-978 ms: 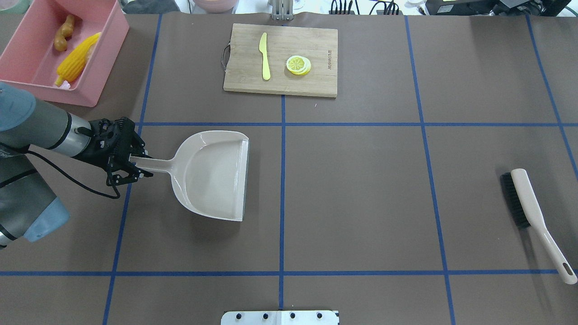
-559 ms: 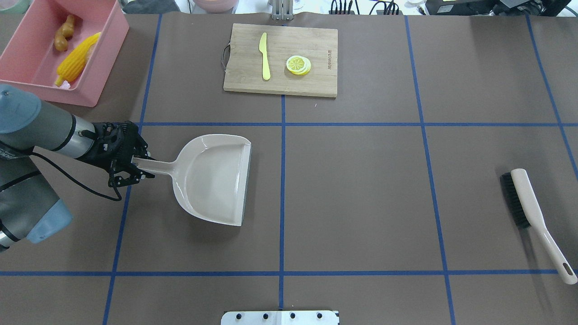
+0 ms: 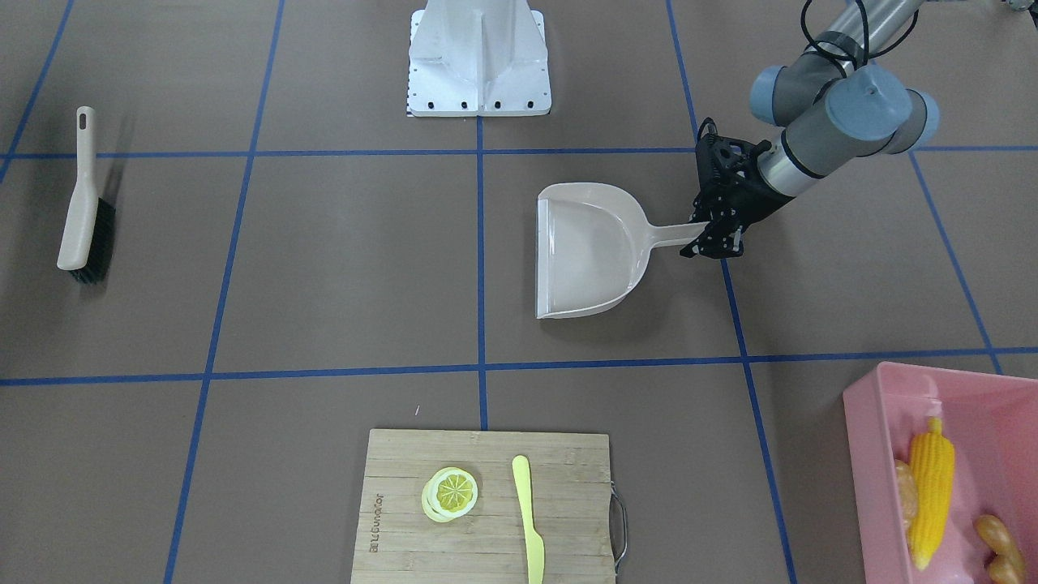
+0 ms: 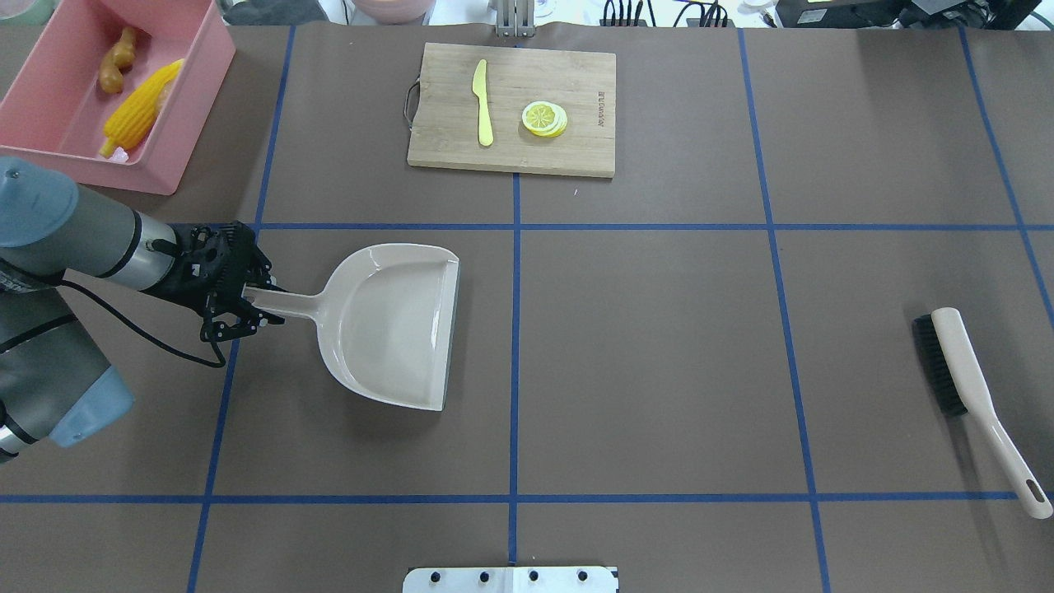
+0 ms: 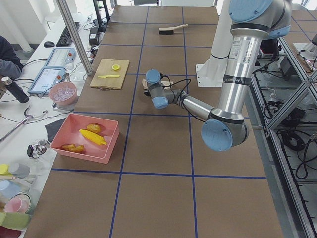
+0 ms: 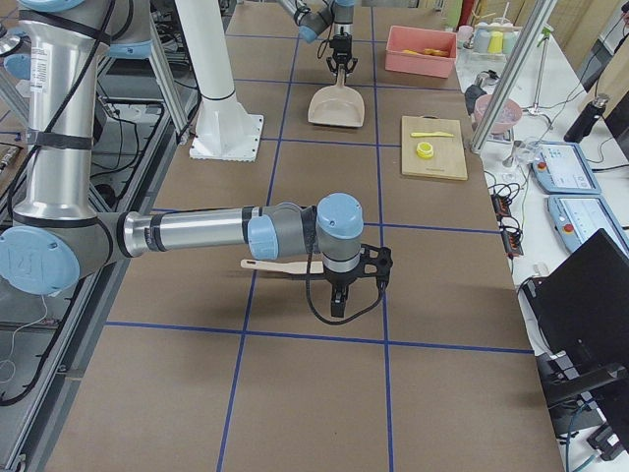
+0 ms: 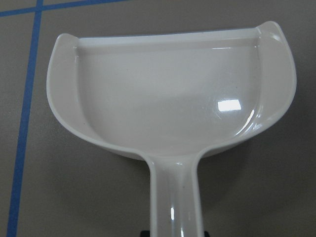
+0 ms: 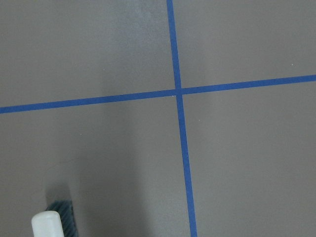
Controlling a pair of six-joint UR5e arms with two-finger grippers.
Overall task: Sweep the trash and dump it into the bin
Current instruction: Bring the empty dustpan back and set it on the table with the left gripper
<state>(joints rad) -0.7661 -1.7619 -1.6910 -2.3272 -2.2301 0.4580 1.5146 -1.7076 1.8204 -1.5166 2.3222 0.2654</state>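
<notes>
My left gripper (image 4: 249, 310) is shut on the handle of the empty beige-grey dustpan (image 4: 395, 325), left of the table's middle; it also shows in the front view (image 3: 714, 235). The pink bin (image 4: 193, 99) stands at the far left corner. Inside it lie the yellow corn cob (image 4: 140, 107), the tan ginger root (image 4: 115, 62) and, seen from the left side, the brown potato lump (image 5: 93, 128). My right gripper (image 6: 339, 300) points down beside the brush (image 6: 280, 265); I cannot tell whether it is open or shut.
The brush (image 4: 963, 371) lies flat at the right side of the table. A wooden cutting board (image 4: 576, 148) at the far middle carries a pale yellow knife (image 4: 482, 103) and a lemon slice (image 4: 543, 118). The robot's base plate (image 4: 510, 579) is at the near edge.
My left gripper and the dustpan have shifted slightly to the right and turned a little. The brush and the things in the bin have not moved.
</notes>
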